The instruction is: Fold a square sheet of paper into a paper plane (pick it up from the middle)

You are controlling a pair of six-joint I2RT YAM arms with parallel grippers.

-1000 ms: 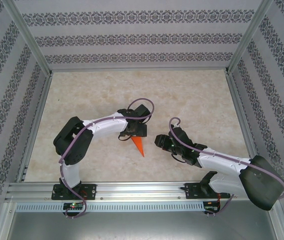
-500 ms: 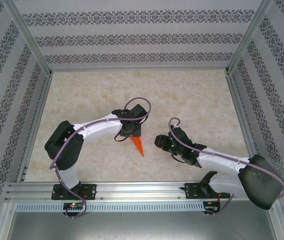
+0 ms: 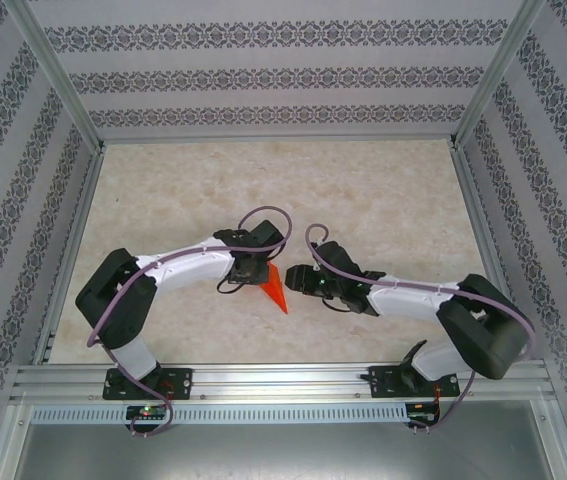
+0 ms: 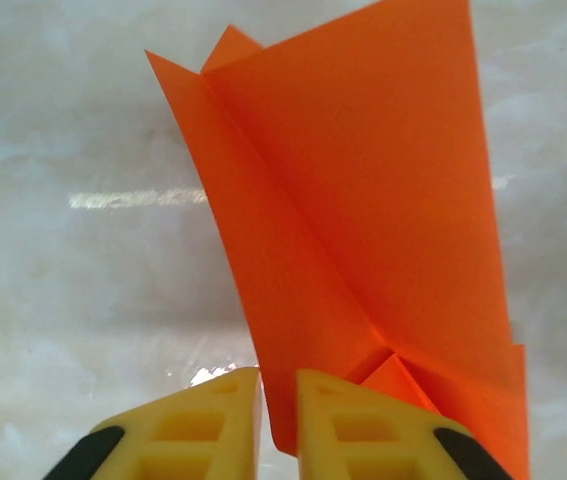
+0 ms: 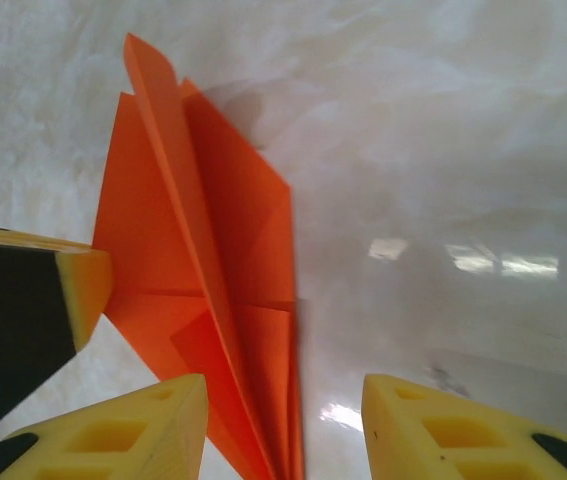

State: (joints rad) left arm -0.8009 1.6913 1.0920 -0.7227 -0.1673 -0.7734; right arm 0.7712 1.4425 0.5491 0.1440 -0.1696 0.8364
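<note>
Near rail: an aluminium rail (image 3: pixel 283 378) crosses the bottom of the overhead view, with both arm bases bolted to it.
Left arm: the left arm (image 3: pixel 178 268) reaches from lower left toward the centre of the frame.
Right arm: the right arm (image 3: pixel 413 297) reaches from lower right toward the centre of the frame.
Left gripper: the left gripper (image 4: pixel 278 420) has its yellow jaws almost together, pinching the lower edge of the paper plane (image 4: pixel 363 200).
Right gripper: the right gripper (image 5: pixel 283 430) has its jaws wide apart. The plane's narrow end lies between them, close to the jaw on the left of the frame, and is not clamped.
Paper plane: bright orange, folded to a narrow point with a raised centre crease. It sits just below the centre of the overhead view (image 3: pixel 276 290), between the two grippers.
Tabletop: the tabletop (image 3: pixel 363 200) is pale cream, marbled and glossy, with light glare showing in both wrist views.
Room: white walls (image 3: pixel 283 75) with bands of dark floral pattern close in three sides, and metal posts (image 3: pixel 58 75) stand at the corners.
Change: a second ago the right gripper was already just right of the plane, and it has now moved a little closer to it. The left elbow has moved toward the left edge. The plane has stayed in about the same spot.
</note>
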